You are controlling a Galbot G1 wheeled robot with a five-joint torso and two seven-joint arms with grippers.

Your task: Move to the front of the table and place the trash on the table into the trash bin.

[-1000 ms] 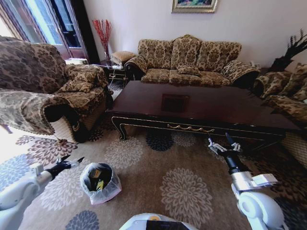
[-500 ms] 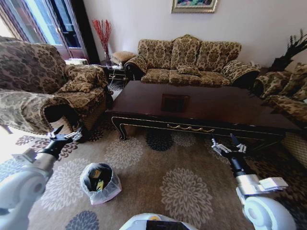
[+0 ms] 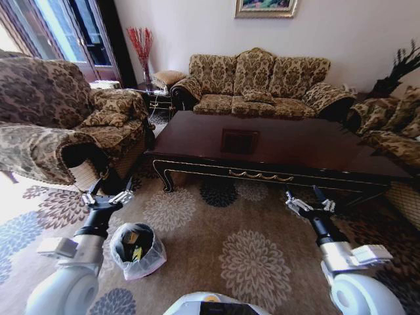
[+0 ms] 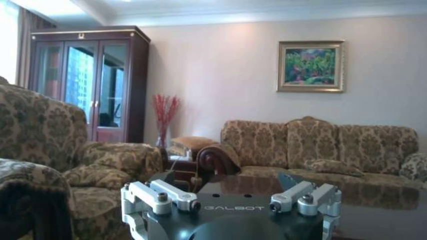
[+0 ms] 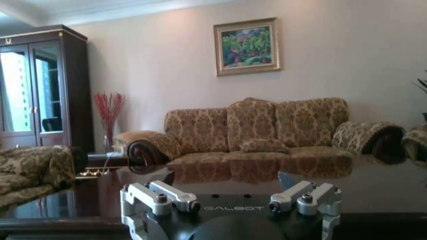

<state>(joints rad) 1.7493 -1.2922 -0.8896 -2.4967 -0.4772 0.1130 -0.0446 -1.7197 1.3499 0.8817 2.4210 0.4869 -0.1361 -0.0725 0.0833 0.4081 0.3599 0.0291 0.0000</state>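
The table (image 3: 308, 147) stands ahead of me, a glossy dark reddish-brown top with gold trim. Nothing lies on it but a dark square at its centre. The trash bin (image 3: 152, 259) sits on the carpet at my lower left, black with a white bag liner. Inside it I see trash (image 3: 133, 244), yellowish and dark pieces. My left gripper (image 3: 107, 195) is open and empty, raised just beyond the bin and pointing at the table. My right gripper (image 3: 307, 202) is open and empty before the table's front edge. The wrist views show open fingers (image 4: 163, 196) (image 5: 163, 196) and the table top (image 4: 380, 197) (image 5: 387, 187).
A patterned armchair (image 3: 59, 125) stands at the left and a three-seat sofa (image 3: 256, 82) behind the table. More cushions (image 3: 394, 131) crowd the right. A small side table (image 3: 157, 98) sits in the far corner. Flowered carpet (image 3: 252, 259) lies open between me and the table.
My left arm has swung in from the far left and risen, so its gripper now stands just beyond the bin. The right gripper has hardly moved.
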